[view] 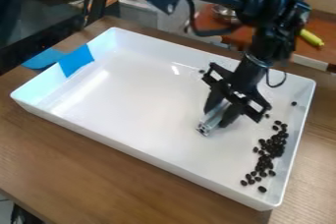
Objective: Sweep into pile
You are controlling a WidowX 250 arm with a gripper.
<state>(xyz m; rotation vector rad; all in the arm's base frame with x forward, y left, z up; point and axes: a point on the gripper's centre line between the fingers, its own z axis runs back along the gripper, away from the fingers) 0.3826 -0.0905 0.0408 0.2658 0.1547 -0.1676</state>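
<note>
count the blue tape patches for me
2: one patch on the inner wall of the tray, another patch just outside it; they could be a single strip crossing the rim.

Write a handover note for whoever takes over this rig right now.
Gripper: shut on a short silver bar, low over the white rectangular tray.
Things: small black oval beans, mostly in a loose, elongated cluster along the tray's right side in view.
Done: most beans are bunched.
Left: gather the strays, including one near the far wall, and tighten the pile.
</note>
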